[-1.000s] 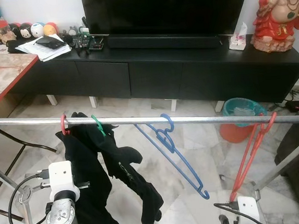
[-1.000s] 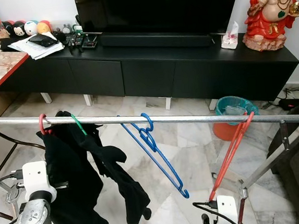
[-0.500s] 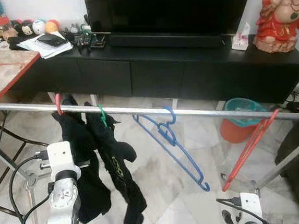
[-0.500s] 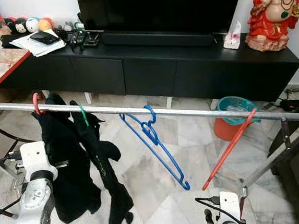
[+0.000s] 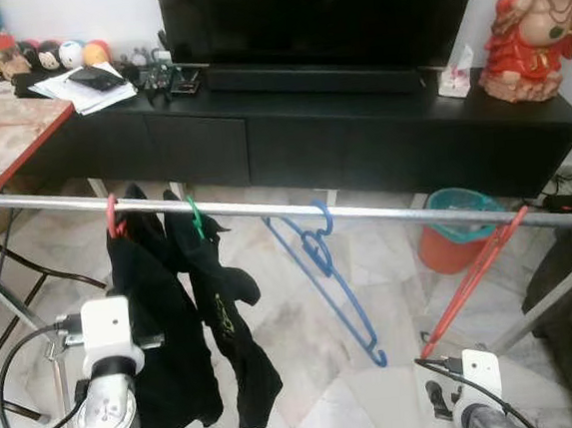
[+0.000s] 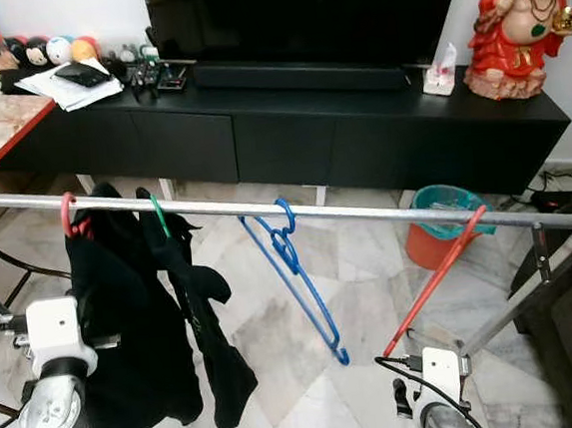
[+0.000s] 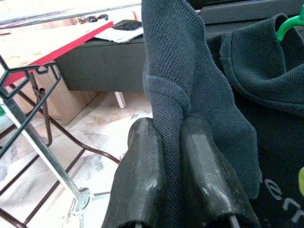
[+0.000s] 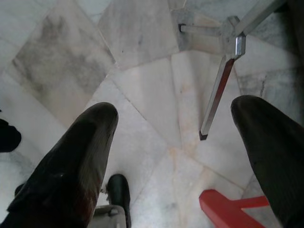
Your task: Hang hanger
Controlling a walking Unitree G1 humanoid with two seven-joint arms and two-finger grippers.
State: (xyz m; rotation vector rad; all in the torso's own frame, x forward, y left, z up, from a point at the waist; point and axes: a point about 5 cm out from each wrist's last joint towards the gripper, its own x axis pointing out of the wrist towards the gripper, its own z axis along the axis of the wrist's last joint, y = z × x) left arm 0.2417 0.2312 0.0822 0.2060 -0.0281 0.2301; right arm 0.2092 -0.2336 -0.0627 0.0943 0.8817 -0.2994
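A silver rail runs across in front of me. On it hang a pink hanger and a green hanger, each carrying a black garment. A bare blue hanger hangs tilted near the middle. A red hanger hangs from the rail at the right. My left gripper is shut on a fold of the dark knit garment, low beside the pink hanger. My right gripper is open above the marble floor, with the red hanger's end close by.
A long black TV cabinet with a TV stands behind the rail. A red statue sits on its right end. A teal bin stands on the floor below it. A red-edged table is at the left. Rack legs stand low right.
The view has shifted a little. My left wrist sits lower in the picture, still holding the black garment. The blue and red hangers have swung slightly on the rail.
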